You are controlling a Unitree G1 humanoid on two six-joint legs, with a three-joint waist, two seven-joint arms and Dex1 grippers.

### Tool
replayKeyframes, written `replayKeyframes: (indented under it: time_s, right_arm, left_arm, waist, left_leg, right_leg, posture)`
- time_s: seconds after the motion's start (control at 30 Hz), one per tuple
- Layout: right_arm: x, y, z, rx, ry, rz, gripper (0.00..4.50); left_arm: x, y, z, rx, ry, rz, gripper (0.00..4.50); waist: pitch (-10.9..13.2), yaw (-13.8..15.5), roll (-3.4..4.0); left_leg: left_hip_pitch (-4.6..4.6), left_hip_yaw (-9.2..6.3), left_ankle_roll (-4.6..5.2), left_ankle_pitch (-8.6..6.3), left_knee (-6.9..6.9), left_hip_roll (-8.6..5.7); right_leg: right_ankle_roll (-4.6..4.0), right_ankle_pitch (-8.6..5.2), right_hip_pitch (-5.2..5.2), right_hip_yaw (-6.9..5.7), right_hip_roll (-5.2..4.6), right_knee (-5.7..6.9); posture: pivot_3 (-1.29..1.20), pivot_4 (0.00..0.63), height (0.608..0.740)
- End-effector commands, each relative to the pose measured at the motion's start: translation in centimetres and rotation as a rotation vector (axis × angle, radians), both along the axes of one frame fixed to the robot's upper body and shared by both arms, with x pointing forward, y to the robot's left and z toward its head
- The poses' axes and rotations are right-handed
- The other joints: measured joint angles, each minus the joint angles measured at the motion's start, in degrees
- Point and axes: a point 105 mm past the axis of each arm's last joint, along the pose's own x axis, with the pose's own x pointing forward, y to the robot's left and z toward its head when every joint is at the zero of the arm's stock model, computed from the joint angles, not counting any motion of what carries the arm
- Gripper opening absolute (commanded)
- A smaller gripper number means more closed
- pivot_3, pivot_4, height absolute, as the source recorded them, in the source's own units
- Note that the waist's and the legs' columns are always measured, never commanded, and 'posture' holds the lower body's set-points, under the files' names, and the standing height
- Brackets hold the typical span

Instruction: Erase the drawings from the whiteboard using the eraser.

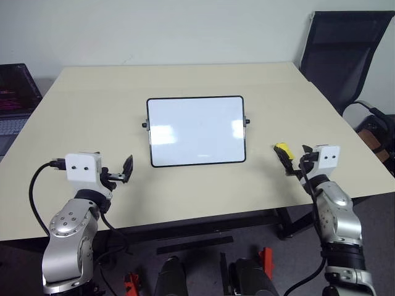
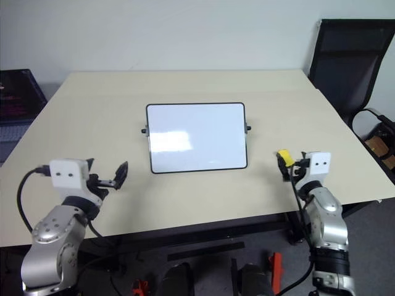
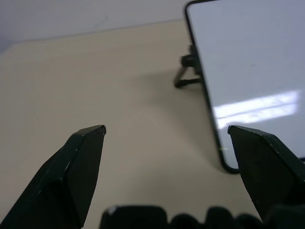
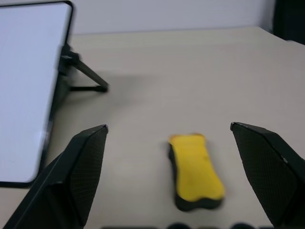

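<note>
The whiteboard stands propped on small legs at the middle of the table. Its face is plain white with window glare, and no drawings can be seen on it. The eraser, a yellow block with a black underside, lies flat on the table right of the board. My right gripper is just short of it and open. In the right wrist view the eraser lies on the table between and ahead of the spread fingers, touching neither. My left gripper hovers open and empty left of the board's near corner.
The beige table ends close behind both grippers. A laptop sits at the far left edge. A black chair and a bag stand beyond the table's right side.
</note>
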Motion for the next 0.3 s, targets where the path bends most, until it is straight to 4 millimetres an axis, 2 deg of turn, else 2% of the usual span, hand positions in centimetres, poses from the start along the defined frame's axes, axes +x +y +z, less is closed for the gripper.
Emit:
replayKeyframes:
  time_s: [0.03, 0.13, 0.3]
  right_arm:
    - [0.5, -1.5, 2.3, -0.006, -0.079, -0.011, 4.48]
    - [0.5, -1.5, 2.7, -0.028, -0.085, 0.009, 4.48]
    - [-0.2, -0.4, 2.4, -0.079, -0.048, 0.05, 4.48]
  left_arm:
    - [0.2, 1.0, 1.6, 0.046, -0.076, 0.096, 4.5]
    - [0.2, 1.5, 1.0, 0.044, -0.069, 0.145, 4.5]
    - [-0.8, 3.2, -0.4, 0.023, -0.046, 0.227, 4.5]
  waist:
    - [0.0, -0.1, -0.01]
    - [0.0, -0.1, -0.05]
    - [0.0, 0.0, -0.06]
  left_leg:
    - [0.0, 0.13, 0.06, 0.01, 0.0, -0.05]
    - [0.0, 0.5, 0.17, 0.02, 0.0, -0.23]
    - [-0.03, 0.55, 0.38, -0.03, -0.35, -0.08]
  right_leg:
    - [0.02, 0.02, -0.01, 0.2, 0.01, -0.02]
    - [0.54, 0.55, 0.0, 0.79, 0.04, 0.03]
    - [0.65, 0.38, -0.14, 0.89, 0.27, 0.33]
  posture:
    - [0.0, 0.15, 0.74]
    - [0.0, 0.15, 0.74]
    - [0.0, 0.15, 0.74]
